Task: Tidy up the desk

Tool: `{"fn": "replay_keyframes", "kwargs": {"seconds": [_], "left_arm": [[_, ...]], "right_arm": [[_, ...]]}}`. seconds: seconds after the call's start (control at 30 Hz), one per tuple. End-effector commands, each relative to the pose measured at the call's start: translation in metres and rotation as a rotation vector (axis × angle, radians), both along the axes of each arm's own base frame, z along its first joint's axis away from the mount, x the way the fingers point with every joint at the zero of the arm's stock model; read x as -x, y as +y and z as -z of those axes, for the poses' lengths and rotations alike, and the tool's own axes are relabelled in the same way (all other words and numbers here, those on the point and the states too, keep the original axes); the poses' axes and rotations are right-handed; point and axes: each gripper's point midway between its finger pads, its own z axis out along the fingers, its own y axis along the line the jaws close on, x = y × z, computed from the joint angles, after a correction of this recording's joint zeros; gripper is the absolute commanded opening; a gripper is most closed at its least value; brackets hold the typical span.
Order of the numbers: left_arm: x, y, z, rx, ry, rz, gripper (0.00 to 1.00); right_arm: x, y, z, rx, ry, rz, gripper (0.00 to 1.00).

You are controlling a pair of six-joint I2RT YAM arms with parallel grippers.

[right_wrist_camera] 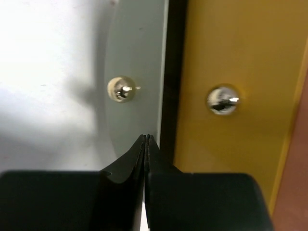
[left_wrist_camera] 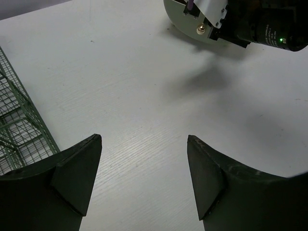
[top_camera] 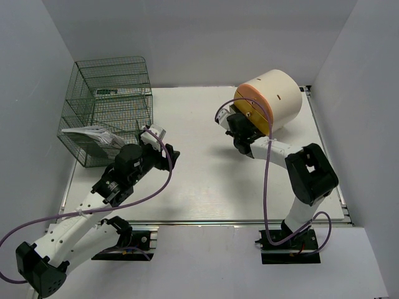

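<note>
The white desk (top_camera: 206, 180) carries a cream cylinder (top_camera: 277, 96) with an orange face (top_camera: 252, 106) at the back right. My right gripper (top_camera: 242, 124) is shut on nothing and sits right against that face. In the right wrist view its closed tips (right_wrist_camera: 146, 137) point at the dark gap between a pale grey-green panel (right_wrist_camera: 137, 53) with a brass knob (right_wrist_camera: 120, 89) and a yellow panel (right_wrist_camera: 226, 53) with a second knob (right_wrist_camera: 223, 99). My left gripper (top_camera: 169, 157) is open and empty, high over the bare desk (left_wrist_camera: 134, 72), its fingers (left_wrist_camera: 79, 168) wide apart.
A green wire-mesh rack (top_camera: 109, 106) stands at the back left with papers (top_camera: 93, 136) on its lower shelf; its mesh (left_wrist_camera: 14, 134) shows at the left of the left wrist view. The right arm's wrist (left_wrist_camera: 260, 24) shows at that view's top. White walls enclose the desk.
</note>
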Motion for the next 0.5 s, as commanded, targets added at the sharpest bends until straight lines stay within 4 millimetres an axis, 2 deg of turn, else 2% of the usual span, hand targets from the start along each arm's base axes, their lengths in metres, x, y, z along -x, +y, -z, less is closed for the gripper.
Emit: {"fn": "replay_keyframes", "kwargs": {"seconds": [0.0, 0.23, 0.47], "left_arm": [[0.002, 0.005, -0.006, -0.006, -0.020, -0.012, 0.81], [0.001, 0.006, -0.004, -0.013, -0.017, -0.019, 0.82], [0.000, 0.007, -0.003, -0.016, -0.017, -0.026, 0.82]], "right_arm": [[-0.018, -0.015, -0.030, 0.047, -0.148, 0.076, 0.00], [-0.025, -0.016, -0.029, 0.083, -0.150, 0.082, 0.00], [-0.027, -0.026, -0.019, 0.117, -0.129, 0.090, 0.00]]}}
